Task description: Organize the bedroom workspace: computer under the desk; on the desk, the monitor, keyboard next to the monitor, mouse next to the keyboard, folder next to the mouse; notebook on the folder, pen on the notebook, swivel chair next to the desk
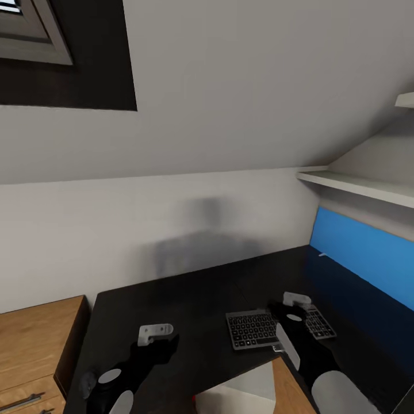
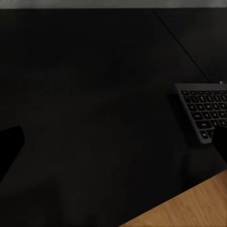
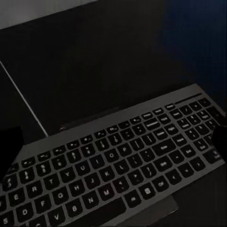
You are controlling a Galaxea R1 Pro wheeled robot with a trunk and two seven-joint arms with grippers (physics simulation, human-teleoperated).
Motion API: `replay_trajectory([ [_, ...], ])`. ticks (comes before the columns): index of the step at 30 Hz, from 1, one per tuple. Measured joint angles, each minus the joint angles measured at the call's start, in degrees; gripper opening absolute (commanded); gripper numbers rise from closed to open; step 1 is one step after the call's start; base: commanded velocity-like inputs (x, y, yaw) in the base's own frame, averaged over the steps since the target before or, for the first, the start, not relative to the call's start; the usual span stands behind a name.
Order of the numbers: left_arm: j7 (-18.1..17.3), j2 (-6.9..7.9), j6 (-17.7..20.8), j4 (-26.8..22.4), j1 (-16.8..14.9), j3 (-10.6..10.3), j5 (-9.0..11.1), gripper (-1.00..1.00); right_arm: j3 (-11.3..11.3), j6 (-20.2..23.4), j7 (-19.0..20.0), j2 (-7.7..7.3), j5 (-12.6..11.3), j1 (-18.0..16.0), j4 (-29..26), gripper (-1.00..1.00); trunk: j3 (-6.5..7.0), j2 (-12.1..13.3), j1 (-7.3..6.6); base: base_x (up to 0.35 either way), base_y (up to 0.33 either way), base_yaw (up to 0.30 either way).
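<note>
The keyboard point(image 1: 261, 329) point(image 3: 118, 165) point(image 2: 203, 111), dark keys in a silver frame, lies flat on the black desk point(image 1: 190, 299) near its front edge. My right gripper point(image 1: 293, 316) point(image 3: 113, 137) hovers just above the keyboard's right half, open, its two black fingertips point(image 3: 9, 137) spread wide with nothing between them. My left gripper point(image 1: 158, 345) point(image 2: 113, 142) hangs open over bare desk top to the keyboard's left. A white box, the computer point(image 1: 241, 394), shows below the desk's front edge.
The desk's blue back panel point(image 1: 368, 253) rises at the right, with white wall shelves point(image 1: 356, 184) above it. A light wooden drawer chest point(image 1: 34, 339) stands against the desk's left end. A grey sloped wall closes the back. Wood floor point(image 2: 189, 208) shows past the front edge.
</note>
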Motion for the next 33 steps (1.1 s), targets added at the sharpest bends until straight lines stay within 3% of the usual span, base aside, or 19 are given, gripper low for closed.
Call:
replay_trajectory([
  [6,0.0,0.00,0.0,-0.2,0.0,0.0,0.0,1.00,-0.1,-6.5,0.1,-1.65,-0.1,-9.6,13.2,1.00,0.00,0.0,0.00,0.001,0.000,0.000],
  [7,0.0,0.00,0.0,-0.4,0.0,0.0,0.0,1.00,-0.1,-9.8,0.1,-2.02,-0.1,-12.4,17.9,1.00,0.00,0.0,0.00,0.000,0.000,0.000],
  [11,0.0,-0.03,0.0,-1.4,0.0,-0.1,0.0,1.00,-0.1,-13.0,0.2,-2.43,-0.1,-14.8,23.2,1.00,-0.01,0.0,0.00,0.000,0.000,0.000],
  [16,-0.1,-0.07,0.1,-1.8,0.0,-0.4,0.2,1.00,-0.2,-13.8,0.2,-2.52,-0.7,-15.4,26.9,1.00,-0.01,0.0,0.00,0.000,0.000,0.000],
  [21,-0.4,-0.74,0.2,-1.9,0.0,-0.4,2.9,1.00,-0.7,-13.9,0.1,-2.34,-5.0,-15.6,30.9,1.00,-0.01,0.0,0.00,0.000,0.000,0.000],
  [23,-0.4,-1.91,0.7,-2.0,0.0,-0.2,6.0,1.00,-0.7,-14.0,0.1,-1.55,-6.7,-15.6,31.8,1.00,-0.01,0.0,0.00,0.000,0.000,0.000],
  [29,-0.2,-3.38,3.9,-2.0,-3.0,0.6,7.5,1.00,-0.6,-14.1,0.2,-0.31,-7.2,-15.6,32.3,1.00,0.00,0.0,0.00,0.000,0.000,0.000],
  [32,0.0,-5.13,7.0,-2.0,-6.1,0.9,7.7,1.00,-0.6,-14.1,0.2,-0.13,-7.3,-15.6,32.3,1.00,0.00,0.0,0.00,0.000,0.000,0.000],
  [33,0.9,-8.11,10.0,-1.7,-8.5,1.2,8.0,1.00,-0.6,-14.1,0.2,-0.13,-7.3,-15.6,32.3,1.00,0.01,0.0,0.00,0.000,0.000,0.000],
])
